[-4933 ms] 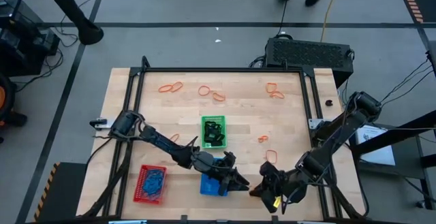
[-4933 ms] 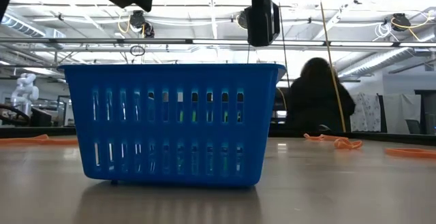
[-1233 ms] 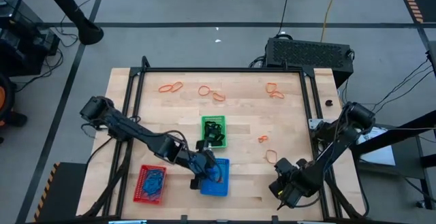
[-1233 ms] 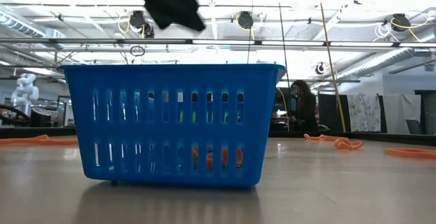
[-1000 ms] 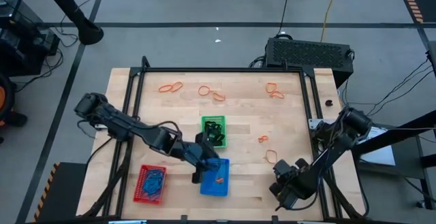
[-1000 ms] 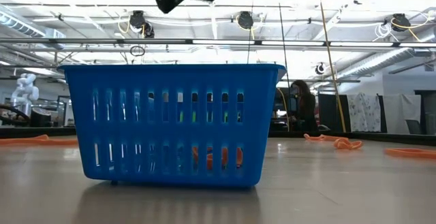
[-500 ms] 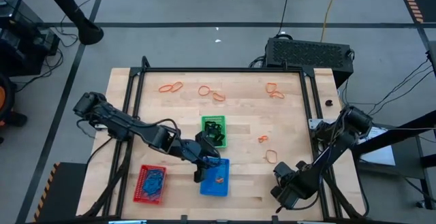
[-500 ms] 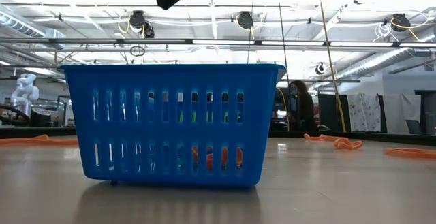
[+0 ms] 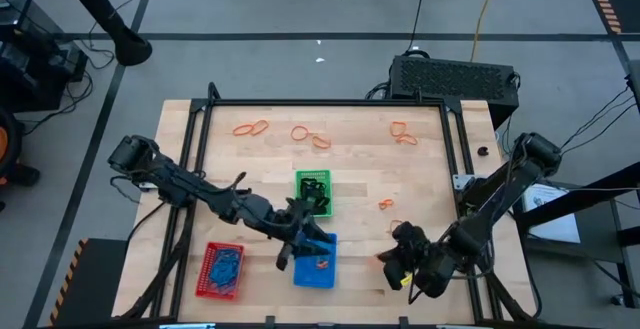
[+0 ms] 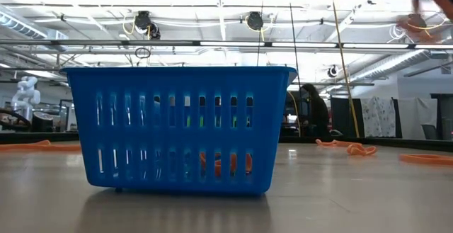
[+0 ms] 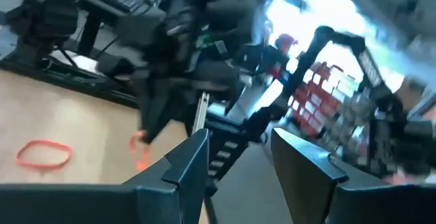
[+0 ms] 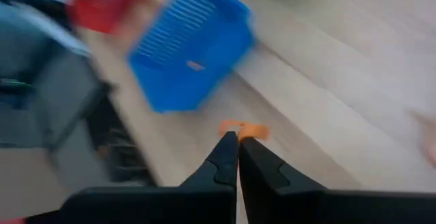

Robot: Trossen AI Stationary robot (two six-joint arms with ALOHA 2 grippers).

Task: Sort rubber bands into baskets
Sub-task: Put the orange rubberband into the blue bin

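Observation:
Three baskets stand near the table's front: green (image 9: 313, 191), blue (image 9: 316, 260) with orange rubber bands (image 10: 219, 163) on its floor, and red (image 9: 222, 269) with blue bands. My left gripper (image 9: 308, 233) hovers level over the blue basket's far edge, open (image 11: 238, 139) and with nothing between its fingers. My right gripper (image 9: 383, 260) hangs above the table to the right of the blue basket, shut (image 12: 238, 137) on an orange rubber band (image 12: 243, 129). More orange bands (image 9: 310, 136) lie flat along the table's far side. My right gripper pinches the orange rubber band (image 12: 243, 129) between its two fingers, right at their free ends. The fingers slant down toward the table's left. The band is lifted clear of the table and sticks out just past the fingertips.
Loose orange bands lie at the far left (image 9: 250, 127), the far right (image 9: 403, 132) and the middle right (image 9: 386, 205). A black frame (image 9: 325, 102) rings the table top. Bare wood lies between the blue basket and my right gripper.
My right gripper has come down a little above the table and shifted toward its far side. The orange band is now off the table at its fingertips. My left gripper has tipped up to level over the blue basket, rising and shifting sideways.

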